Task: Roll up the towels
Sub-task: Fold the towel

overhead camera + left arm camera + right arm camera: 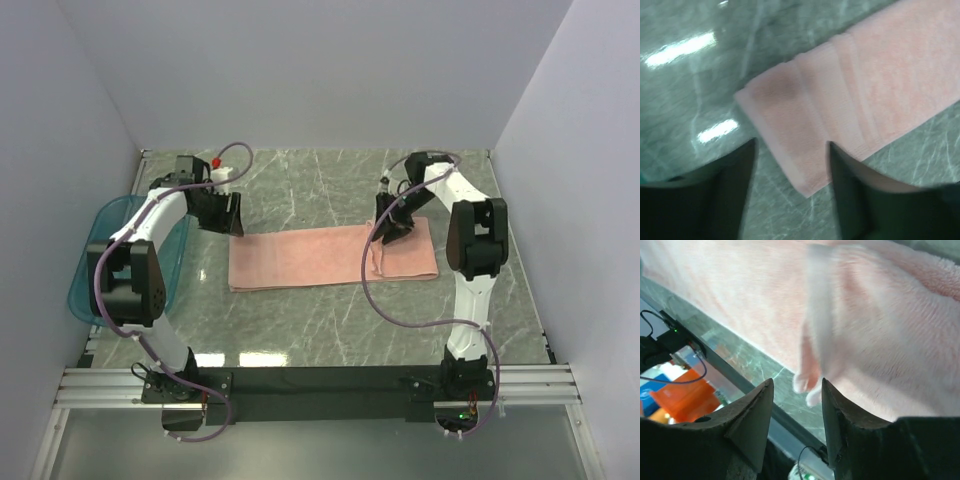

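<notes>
Pink towel [330, 257] under right hand [390, 230], near left hand [228, 218].

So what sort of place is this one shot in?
Most likely a robotics lab test cell, not a home: plain white walls box in a marble-patterned table, the left arm and right arm are bolted to an aluminium rail, and the props are one pink towel and a teal tray.
</notes>
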{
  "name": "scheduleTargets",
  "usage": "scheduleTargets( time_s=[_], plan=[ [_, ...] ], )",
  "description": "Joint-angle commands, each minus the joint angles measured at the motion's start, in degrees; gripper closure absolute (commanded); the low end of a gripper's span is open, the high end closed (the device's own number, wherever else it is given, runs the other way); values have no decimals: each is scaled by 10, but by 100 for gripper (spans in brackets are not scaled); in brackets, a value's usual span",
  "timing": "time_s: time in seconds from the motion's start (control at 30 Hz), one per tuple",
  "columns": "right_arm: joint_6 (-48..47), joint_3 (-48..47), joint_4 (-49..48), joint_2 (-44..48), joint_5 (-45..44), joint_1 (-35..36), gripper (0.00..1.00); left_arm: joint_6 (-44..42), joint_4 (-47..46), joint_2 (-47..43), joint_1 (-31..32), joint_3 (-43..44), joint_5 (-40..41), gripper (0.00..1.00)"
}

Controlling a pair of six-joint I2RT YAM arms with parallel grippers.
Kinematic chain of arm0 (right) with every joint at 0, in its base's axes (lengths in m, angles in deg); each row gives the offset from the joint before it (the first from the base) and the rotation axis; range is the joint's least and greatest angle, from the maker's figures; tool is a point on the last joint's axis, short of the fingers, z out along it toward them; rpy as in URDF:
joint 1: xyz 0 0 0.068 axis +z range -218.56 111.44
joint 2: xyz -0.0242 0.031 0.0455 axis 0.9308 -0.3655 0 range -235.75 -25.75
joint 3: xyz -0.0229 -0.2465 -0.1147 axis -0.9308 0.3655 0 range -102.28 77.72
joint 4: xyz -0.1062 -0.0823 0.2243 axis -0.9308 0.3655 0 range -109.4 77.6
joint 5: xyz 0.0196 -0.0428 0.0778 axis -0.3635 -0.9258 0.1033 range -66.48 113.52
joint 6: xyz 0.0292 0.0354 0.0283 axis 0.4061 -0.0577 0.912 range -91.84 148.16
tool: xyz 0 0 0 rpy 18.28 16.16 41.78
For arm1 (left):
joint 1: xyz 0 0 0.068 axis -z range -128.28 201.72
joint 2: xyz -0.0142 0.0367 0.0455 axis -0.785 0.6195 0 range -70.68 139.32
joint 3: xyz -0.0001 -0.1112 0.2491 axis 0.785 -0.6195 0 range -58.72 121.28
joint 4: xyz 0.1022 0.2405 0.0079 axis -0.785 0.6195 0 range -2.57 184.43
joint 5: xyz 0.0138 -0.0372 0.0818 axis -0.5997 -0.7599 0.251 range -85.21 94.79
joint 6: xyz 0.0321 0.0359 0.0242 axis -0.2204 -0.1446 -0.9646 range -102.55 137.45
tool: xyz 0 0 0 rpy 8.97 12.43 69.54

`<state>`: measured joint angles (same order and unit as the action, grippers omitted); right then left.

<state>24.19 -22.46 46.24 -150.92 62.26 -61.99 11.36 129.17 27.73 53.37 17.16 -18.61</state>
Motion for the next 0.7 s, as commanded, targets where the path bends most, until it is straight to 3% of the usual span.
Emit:
scheduleTargets(
  time_s=[0.0, 0.03, 0.07, 0.17, 0.2, 0.27, 0.53, 0.67],
  plan=[
    [-50, -37, 35, 68, 6, -7, 49, -11, -10, -18, 41, -9, -35, 43],
    [-55, -36, 30, 81, -4, -18, 49, -6, -14, -13, 57, -13, -38, 48],
    [-60, -28, 11, 86, -14, -29, 49, 1, -18, 0, 66, -13, -38, 60],
    [-71, -50, -2, 73, -76, -61, 54, 22, -24, 30, 92, -13, -20, 77],
    [-82, -62, 0, 64, -94, -63, 56, 29, -31, 36, 94, -13, -13, 89],
    [-90, -77, -12, 44, -144, -79, 58, 47, -35, 58, 101, -11, -5, 100],
    [-120, -33, -63, 1, -212, -79, 65, 66, -45, 145, 128, 23, 46, 100],
    [-126, 51, -104, 9, -233, -72, 65, 82, -73, 173, 128, 50, 105, 100]
  ],
)
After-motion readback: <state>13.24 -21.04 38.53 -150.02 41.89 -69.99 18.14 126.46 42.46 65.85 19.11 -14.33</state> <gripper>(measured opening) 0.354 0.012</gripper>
